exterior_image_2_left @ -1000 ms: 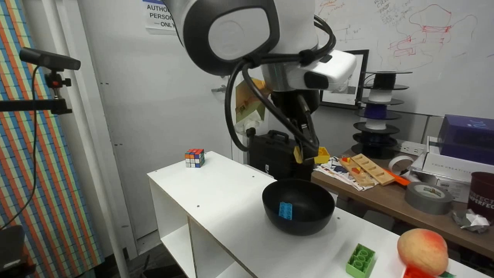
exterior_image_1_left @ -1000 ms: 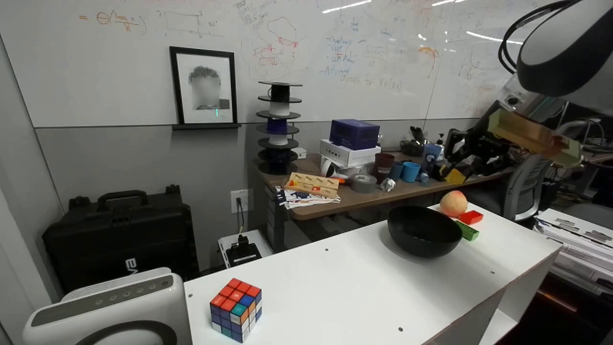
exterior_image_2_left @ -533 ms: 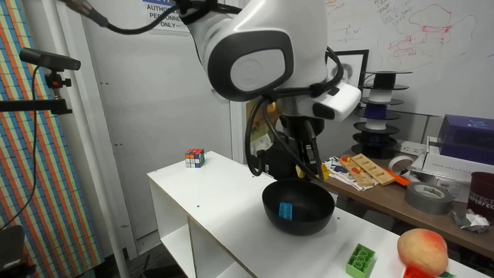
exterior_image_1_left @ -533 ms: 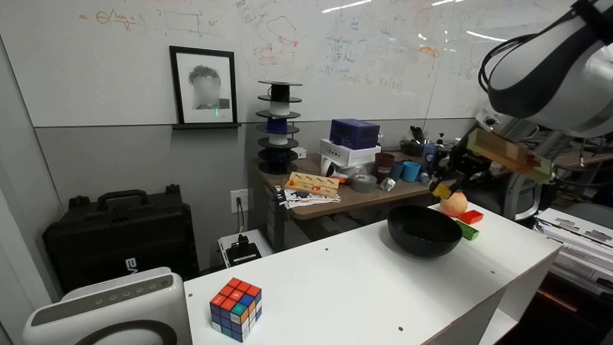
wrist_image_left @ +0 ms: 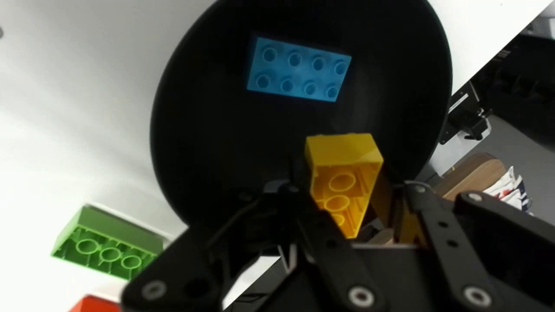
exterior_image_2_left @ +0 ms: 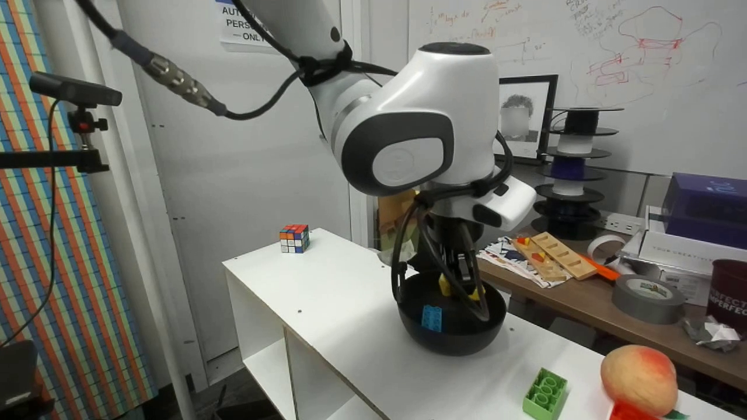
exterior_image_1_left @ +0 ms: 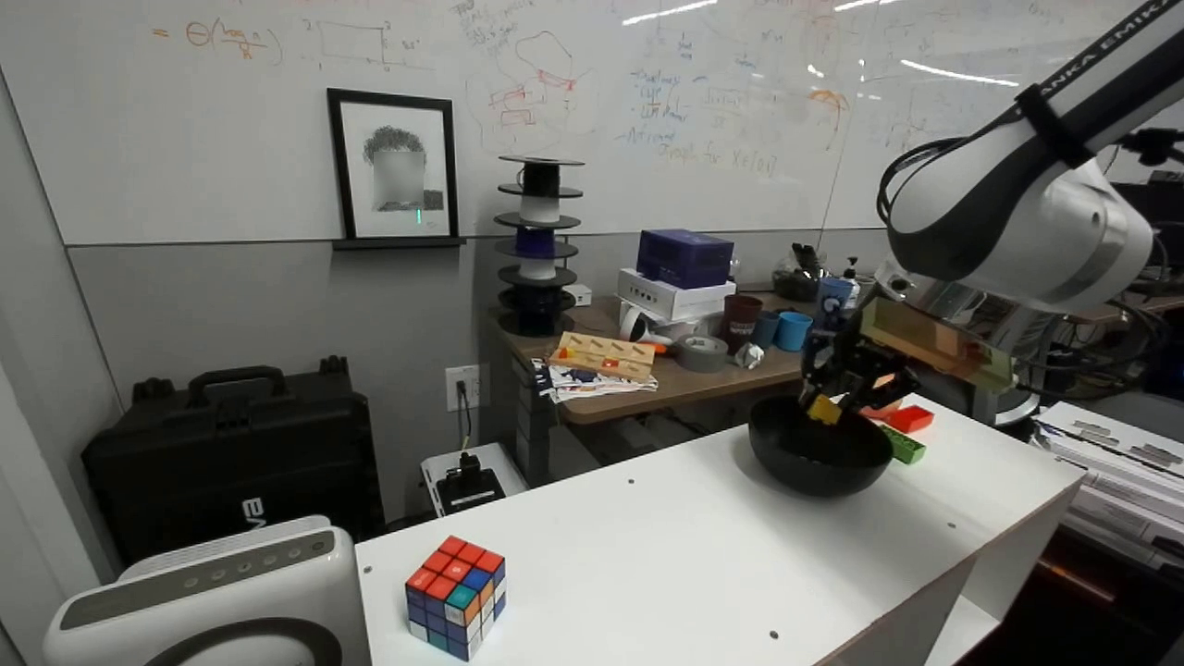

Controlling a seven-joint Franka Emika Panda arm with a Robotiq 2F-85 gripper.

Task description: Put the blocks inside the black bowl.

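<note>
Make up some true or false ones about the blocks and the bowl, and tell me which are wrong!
1. The blue block is in the bowl. True.
2. The bowl is upside down. False: it opens upward.
3. No block is held. False: the gripper has the yellow block between its fingers.
4. The green block is outside the bowl. True.
5. The red block is farther from the bowl than the green block. True.
6. The blue block touches the green block. False: one is inside the bowl, the other outside.
</note>
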